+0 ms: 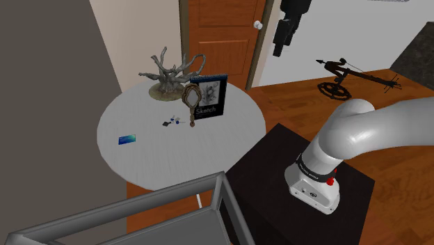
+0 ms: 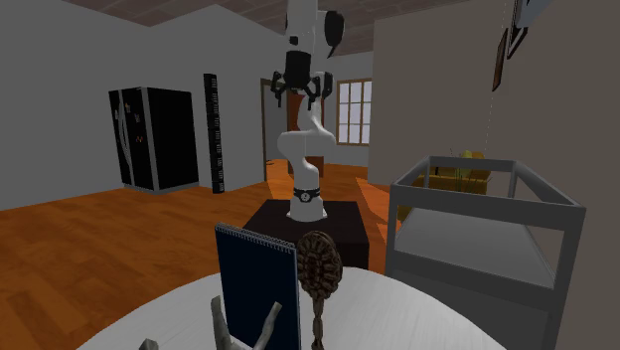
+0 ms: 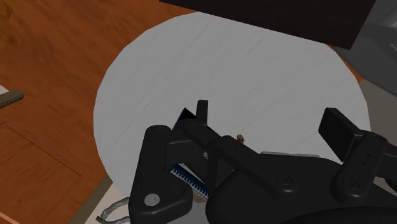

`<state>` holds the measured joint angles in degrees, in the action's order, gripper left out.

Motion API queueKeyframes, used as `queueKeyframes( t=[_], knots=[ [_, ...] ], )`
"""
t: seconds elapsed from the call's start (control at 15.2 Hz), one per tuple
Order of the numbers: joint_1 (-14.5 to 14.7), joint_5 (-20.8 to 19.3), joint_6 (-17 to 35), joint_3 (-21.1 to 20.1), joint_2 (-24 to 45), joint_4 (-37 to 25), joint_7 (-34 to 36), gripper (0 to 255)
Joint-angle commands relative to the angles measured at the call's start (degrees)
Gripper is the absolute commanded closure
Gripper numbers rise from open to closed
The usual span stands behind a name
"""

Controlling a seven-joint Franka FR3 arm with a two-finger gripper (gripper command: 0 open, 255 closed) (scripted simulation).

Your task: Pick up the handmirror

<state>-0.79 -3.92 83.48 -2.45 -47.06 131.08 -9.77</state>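
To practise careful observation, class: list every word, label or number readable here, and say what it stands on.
"Sketch": on the cover of the sketchbook next to the handmirror.
Blue card: print too small to read.
Arm's black band: lettering too small to read.

Shoulder and wrist views look down on the table; the second exterior faces the arm across it.

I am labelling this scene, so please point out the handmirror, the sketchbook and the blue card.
handmirror (image 1: 188,96), shoulder view, on its oval head.
sketchbook (image 1: 211,97), shoulder view, on its front cover.
blue card (image 1: 126,139), shoulder view, on its middle.
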Motion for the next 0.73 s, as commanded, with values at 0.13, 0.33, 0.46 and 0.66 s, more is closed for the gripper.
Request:
queueKeyframes(
  t=[0.13, 0.33, 0.46, 0.66],
  knots=[
    [0.55, -0.47, 2.97, 0.35, 3.81, -0.29, -1.68, 0],
    [1.35, -1.10, 7.15, 0.75, 9.78, -1.28, -4.12, 0],
    [1.83, -1.47, 9.71, 0.91, 13.90, -2.30, -5.71, 0],
    [2.52, -1.96, 13.20, 1.01, 20.23, -4.33, -8.03, 0]
  ],
)
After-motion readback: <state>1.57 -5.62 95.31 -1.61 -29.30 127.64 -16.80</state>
